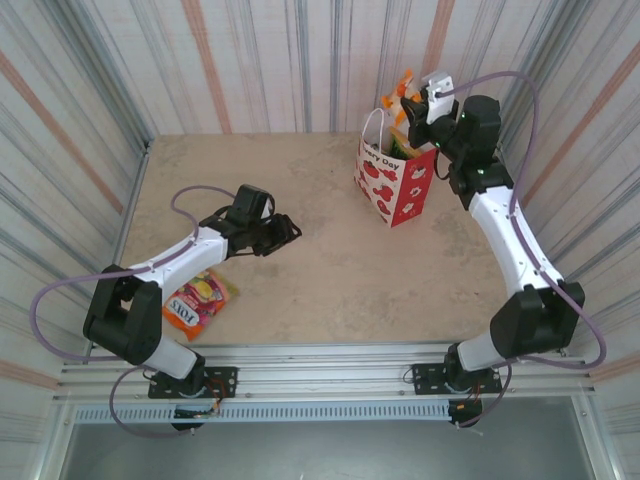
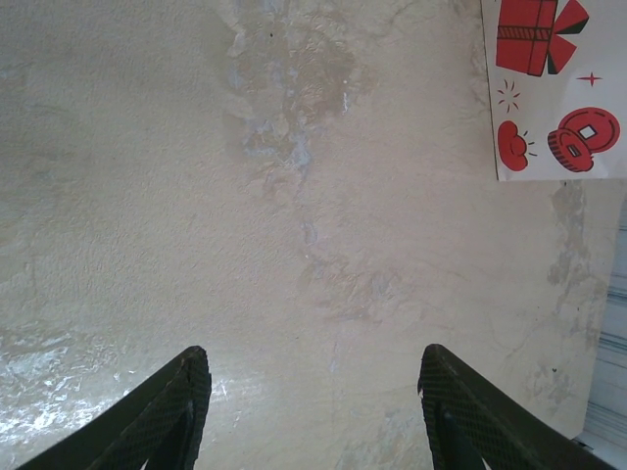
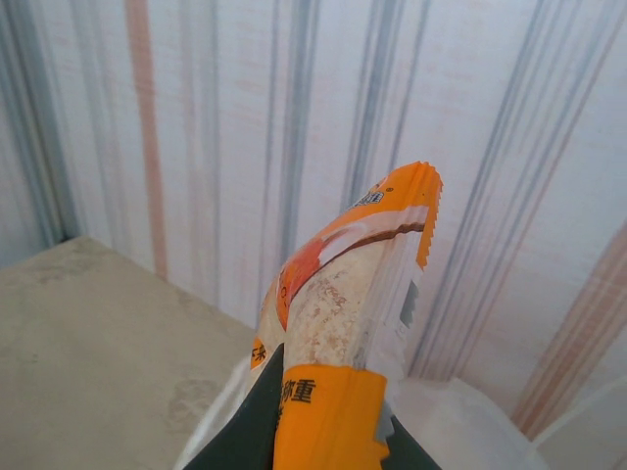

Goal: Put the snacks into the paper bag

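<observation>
The pale marbled bench (image 1: 330,270) carries the upright white-and-red paper gift bag with rope handles (image 1: 397,185), which stands just below the right fingers (image 3: 260,431). Those fingers are closed on the lower end of a flat orange-and-white foil snack packet (image 3: 338,313), which rises above them with its crimped top edge highest. I judge the step in hand to be the drop into the bag. To do it well, the packet should be centred over the bag's mouth, clear of the handles and the rim. It should then be lowered until part of it is inside before the fingers part. A release from high up could let so light a packet glance off the rim or nudge the bag over. The white shapes just under the fingers in the right wrist view are probably the bag's open top, though that edge is too blurred to be sure. The left fingers (image 2: 171,416) are spread wide with nothing between them, low over bare bench, and the bag's printed side sits ahead of them and off to their right. A flat red-and-yellow snack packet (image 1: 200,298) lies on the bench well behind those fingers, beside the left arm's elbow. It would be a sensible next pick once the orange one is in.
</observation>
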`<state>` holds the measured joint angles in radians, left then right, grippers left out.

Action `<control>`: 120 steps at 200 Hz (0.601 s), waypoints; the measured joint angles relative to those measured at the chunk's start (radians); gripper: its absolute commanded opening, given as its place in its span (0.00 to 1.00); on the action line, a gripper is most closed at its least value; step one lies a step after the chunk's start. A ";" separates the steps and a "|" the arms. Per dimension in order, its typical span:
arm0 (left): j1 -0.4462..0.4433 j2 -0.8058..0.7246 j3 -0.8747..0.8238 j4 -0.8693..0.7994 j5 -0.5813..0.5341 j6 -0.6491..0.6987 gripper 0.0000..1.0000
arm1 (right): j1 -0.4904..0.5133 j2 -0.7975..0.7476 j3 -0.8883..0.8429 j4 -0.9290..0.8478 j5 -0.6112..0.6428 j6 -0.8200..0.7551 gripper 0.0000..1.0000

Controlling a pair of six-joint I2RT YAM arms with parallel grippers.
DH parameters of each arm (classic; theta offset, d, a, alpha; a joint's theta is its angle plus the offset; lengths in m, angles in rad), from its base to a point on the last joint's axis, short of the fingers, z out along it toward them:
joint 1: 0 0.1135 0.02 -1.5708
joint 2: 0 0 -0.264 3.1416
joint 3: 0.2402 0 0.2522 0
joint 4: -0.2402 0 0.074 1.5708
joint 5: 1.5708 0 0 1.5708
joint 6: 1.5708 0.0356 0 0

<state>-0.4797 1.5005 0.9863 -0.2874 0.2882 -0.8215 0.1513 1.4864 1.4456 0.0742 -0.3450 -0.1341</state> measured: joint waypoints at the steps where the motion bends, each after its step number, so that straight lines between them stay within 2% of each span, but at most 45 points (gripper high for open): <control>1: 0.000 0.000 0.000 0.000 0.000 0.001 0.60 | -0.002 0.003 0.002 0.000 0.000 0.000 0.11; 11: 0.000 0.000 0.000 -0.001 -0.001 0.005 0.60 | -0.017 0.027 0.005 0.001 0.001 0.003 0.14; 34: 0.000 0.000 0.002 -0.006 -0.001 0.011 0.60 | -0.047 0.072 0.006 -0.003 0.001 0.022 0.36; 52: 0.000 0.000 0.005 -0.015 -0.001 0.013 0.60 | -0.064 0.092 0.008 -0.021 0.002 0.039 0.47; 84: 0.000 -0.006 0.000 -0.029 -0.001 0.010 0.60 | -0.078 0.074 -0.016 -0.038 -0.005 0.057 0.50; 120: 0.000 -0.057 -0.035 -0.066 -0.005 0.002 0.60 | -0.053 -0.063 -0.175 -0.080 -0.016 0.099 0.51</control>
<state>-0.4797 1.4433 0.9512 -0.3538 0.2829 -0.8200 0.0982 1.4239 1.2701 -0.0055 -0.3611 -0.0353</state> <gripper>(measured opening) 0.599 0.507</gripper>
